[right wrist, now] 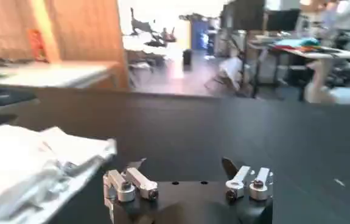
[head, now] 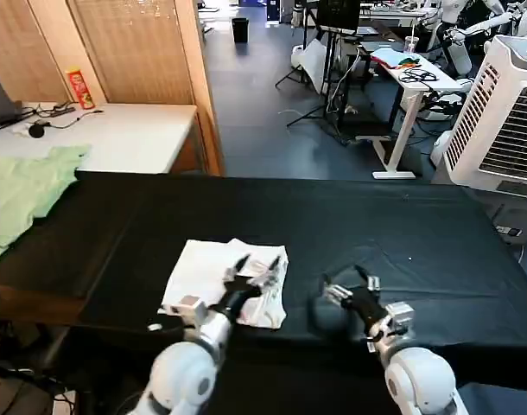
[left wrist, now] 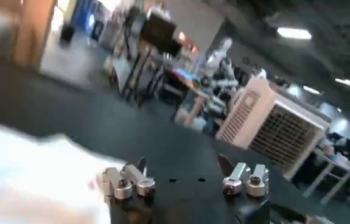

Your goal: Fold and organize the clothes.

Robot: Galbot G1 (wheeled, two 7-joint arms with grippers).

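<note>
The white T-shirt (head: pixel 220 281) lies folded into a small bundle on the black table (head: pixel 333 225), near the front edge and left of centre. My left gripper (head: pixel 253 275) hovers over the bundle's right part, open with nothing between its fingers. In the left wrist view the left gripper (left wrist: pixel 182 165) stands open, with the white T-shirt (left wrist: pixel 35 176) beside it. My right gripper (head: pixel 348 284) is open over bare black cloth, a little right of the bundle. The right wrist view shows the right gripper (right wrist: pixel 184 164) open and the folded T-shirt (right wrist: pixel 38 164) off to one side.
A light green garment (head: pixel 26 190) lies over the table's left end. Behind it stands a white desk (head: pixel 117 134) with a red can (head: pixel 79 88). A white air cooler (head: pixel 501 121) stands at the right. The black table's right half is bare.
</note>
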